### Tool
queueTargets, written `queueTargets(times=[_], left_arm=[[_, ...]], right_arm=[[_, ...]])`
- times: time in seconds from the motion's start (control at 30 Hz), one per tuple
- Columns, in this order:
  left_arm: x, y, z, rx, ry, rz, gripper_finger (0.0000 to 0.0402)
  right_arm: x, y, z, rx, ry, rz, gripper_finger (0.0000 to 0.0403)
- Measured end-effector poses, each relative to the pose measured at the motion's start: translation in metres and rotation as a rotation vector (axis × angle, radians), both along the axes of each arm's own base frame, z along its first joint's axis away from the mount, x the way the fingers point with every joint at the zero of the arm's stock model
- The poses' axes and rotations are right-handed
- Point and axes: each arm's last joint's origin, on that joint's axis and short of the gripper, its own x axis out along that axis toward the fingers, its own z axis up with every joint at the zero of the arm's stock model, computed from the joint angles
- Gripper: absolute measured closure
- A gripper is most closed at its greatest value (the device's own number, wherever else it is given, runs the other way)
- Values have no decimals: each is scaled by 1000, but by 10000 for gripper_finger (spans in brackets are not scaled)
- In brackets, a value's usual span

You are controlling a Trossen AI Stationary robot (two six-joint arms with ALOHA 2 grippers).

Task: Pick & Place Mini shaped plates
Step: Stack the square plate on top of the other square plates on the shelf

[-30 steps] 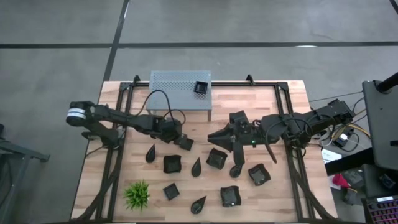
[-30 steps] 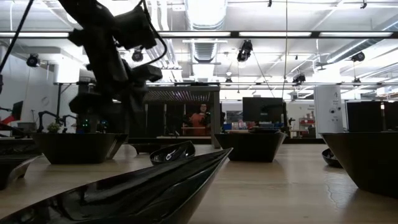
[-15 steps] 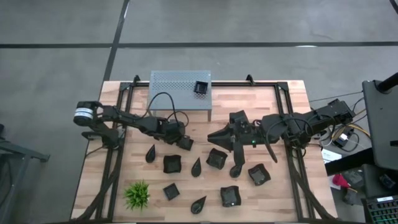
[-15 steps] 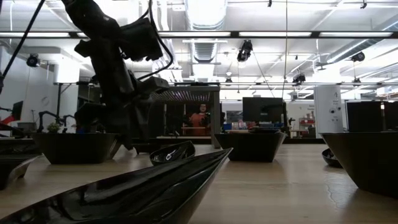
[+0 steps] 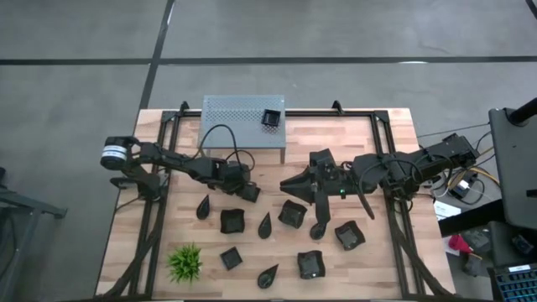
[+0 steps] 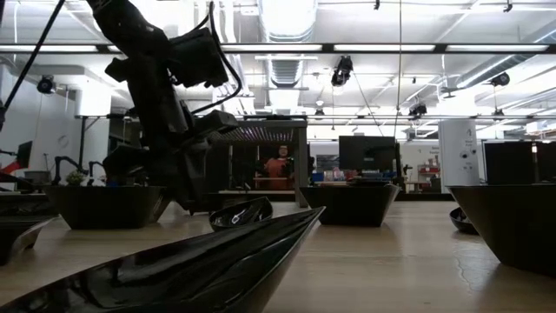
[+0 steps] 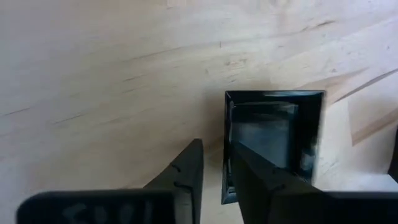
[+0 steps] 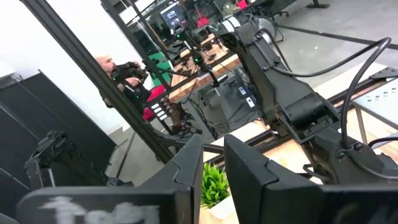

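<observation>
Left tool (image 7: 214,180) is down at the bench (image 5: 352,134), its two fingers closing over one rim wall of a square mini plate (image 7: 273,134) left of the bench's middle. Right tool (image 5: 289,180) hangs over the middle, fingers narrowly parted, gripping nothing. Other mini shaped plates (image 5: 231,220) lie scattered nearer the front edge; one sits on the grey perforated shelf (image 5: 235,113).

The left gripper (image 7: 214,180) has one finger inside the square plate (image 7: 273,140) and the other finger outside its rim, so the wall stands between the jaws. The right gripper (image 5: 288,182) is well apart to the right, with no plate beside its jaws.
</observation>
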Motion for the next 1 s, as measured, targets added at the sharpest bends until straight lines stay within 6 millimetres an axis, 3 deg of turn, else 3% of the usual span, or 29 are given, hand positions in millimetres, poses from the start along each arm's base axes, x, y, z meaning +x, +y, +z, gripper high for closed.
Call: queueTargets(times=[0.2,0.5,1.0], left_arm=[[0,0,1,9,-4,-19,391],[0,-2,9,18,-39,-39,401],[-15,-13,96,144,-368,-36,401]], right_arm=[[0,0,0,0,0,0,343],[0,0,0,0,1,0,341],[1,-2,0,0,-1,-9,346]])
